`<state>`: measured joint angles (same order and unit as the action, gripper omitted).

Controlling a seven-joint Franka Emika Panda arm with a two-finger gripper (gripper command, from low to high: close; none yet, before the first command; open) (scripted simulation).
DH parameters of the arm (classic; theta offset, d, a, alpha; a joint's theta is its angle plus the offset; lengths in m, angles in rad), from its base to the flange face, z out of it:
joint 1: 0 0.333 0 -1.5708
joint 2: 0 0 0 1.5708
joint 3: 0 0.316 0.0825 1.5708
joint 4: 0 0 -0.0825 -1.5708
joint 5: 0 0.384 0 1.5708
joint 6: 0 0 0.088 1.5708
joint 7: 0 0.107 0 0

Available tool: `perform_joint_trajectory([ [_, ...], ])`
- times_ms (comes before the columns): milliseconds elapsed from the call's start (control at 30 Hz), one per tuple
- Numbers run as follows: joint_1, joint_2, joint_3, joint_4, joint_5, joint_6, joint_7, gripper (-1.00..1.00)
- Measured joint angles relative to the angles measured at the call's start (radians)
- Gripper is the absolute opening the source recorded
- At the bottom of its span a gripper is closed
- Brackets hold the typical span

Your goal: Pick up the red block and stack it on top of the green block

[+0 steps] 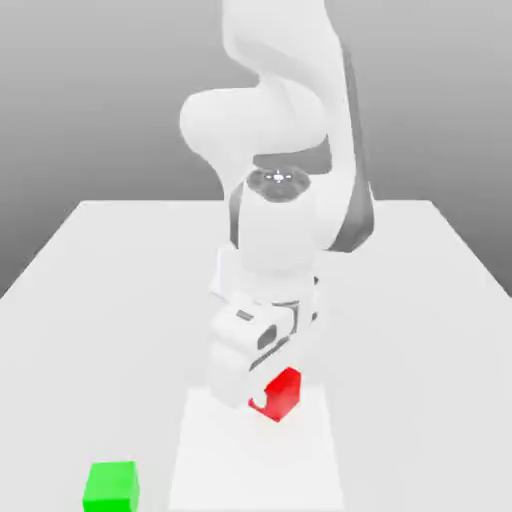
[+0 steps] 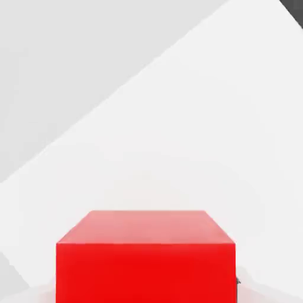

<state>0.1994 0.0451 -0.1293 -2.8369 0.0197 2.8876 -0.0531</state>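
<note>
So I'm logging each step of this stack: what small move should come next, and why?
Probably carry the red block toward the exterior view's left, above the green block. The red block sits right at the end effector, while the green one stands apart, nothing on it.

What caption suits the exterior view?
White robot arm holds the red block in its claw; green block waits apart.

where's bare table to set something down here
Free: the wide table stretch on the exterior view's left, above the green block, and the right side beyond the arm. Crowded: the middle front, where the tool sits at the red block.
</note>
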Motion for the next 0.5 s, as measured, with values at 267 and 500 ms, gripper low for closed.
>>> perform_joint_trajectory([
  [267,-0.105,-0.037,-0.034,0.103,-0.064,-0.147,0.127,-1.00],
  [500,-0.212,0.088,-0.090,0.354,-0.002,-0.276,0.243,-1.00],
])
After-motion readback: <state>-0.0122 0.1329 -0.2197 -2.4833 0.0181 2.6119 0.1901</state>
